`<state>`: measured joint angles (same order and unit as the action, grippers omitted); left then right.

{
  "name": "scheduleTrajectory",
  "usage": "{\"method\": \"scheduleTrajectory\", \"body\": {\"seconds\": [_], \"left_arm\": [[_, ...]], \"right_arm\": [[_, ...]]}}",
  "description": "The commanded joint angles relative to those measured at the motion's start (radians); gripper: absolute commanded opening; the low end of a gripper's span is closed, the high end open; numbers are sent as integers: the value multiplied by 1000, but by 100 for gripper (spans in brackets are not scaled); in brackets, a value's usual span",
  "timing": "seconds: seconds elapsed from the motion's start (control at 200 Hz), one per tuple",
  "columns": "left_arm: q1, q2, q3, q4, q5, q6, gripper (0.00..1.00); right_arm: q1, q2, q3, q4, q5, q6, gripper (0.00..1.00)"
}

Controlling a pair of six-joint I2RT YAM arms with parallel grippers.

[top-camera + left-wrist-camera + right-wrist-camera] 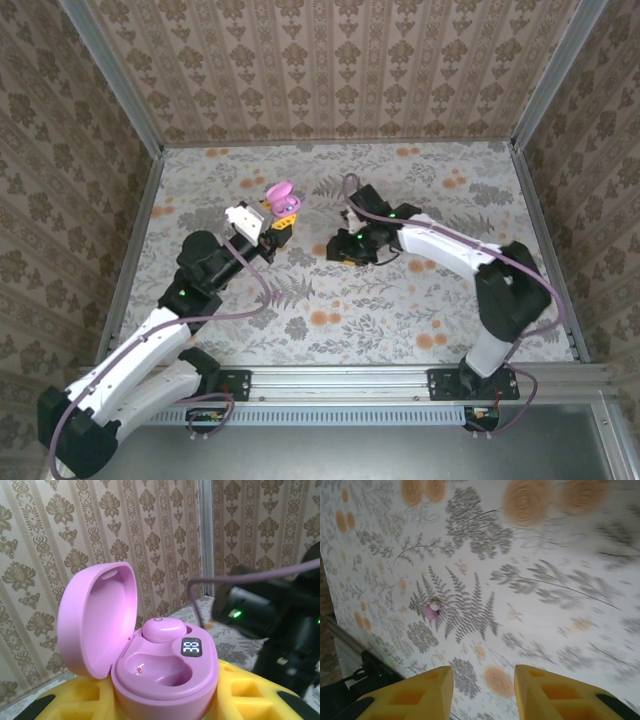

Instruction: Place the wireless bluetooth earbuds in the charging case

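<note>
left gripper (165, 707) clamped on the pink charging case (165, 680), yellow fingers (75, 705) on either flank. lid (97, 620) open, tipped back toward frame left. one pink earbud (162, 629) seated in the far socket. near socket (157, 666) empty, gold contact showing. top view: case held up off the table, left of centre.

right gripper (482, 690) at the bottom edge of the frame, fingers apart, nothing between them, above the floral table (545, 605). loose pink earbud (431, 611) lies on a fern print, left of centre, well off the finger line.

step in hand, by my read: fetch the loose bud. bring the gap over it first, descend square, pinch across the round body. tiny and glossy, likely to squirt out, so close slowly. hold the case level.
</note>
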<state>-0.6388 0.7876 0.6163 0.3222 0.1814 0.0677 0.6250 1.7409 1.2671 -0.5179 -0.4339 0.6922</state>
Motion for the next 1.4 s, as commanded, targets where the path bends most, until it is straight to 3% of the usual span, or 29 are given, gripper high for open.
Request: {"method": "scheduleTrajectory", "body": {"seconds": [0.0,0.435,0.66,1.195,1.395], "left_arm": [[8,-65,-2,-71,-31,26,30],[8,-225,10,-212,-68,43,30],[8,-230,22,-219,-55,41,30],[7,-219,21,-200,-40,24,30],[7,-215,21,-196,-37,22,30]], "right_arm": [[33,98,84,51,-121,9,38],[141,426,355,11,-269,-31,38],[188,575,566,-213,-141,-171,39],[210,756,800,-334,-224,-299,37],[218,715,714,-334,-212,-324,35]]}}
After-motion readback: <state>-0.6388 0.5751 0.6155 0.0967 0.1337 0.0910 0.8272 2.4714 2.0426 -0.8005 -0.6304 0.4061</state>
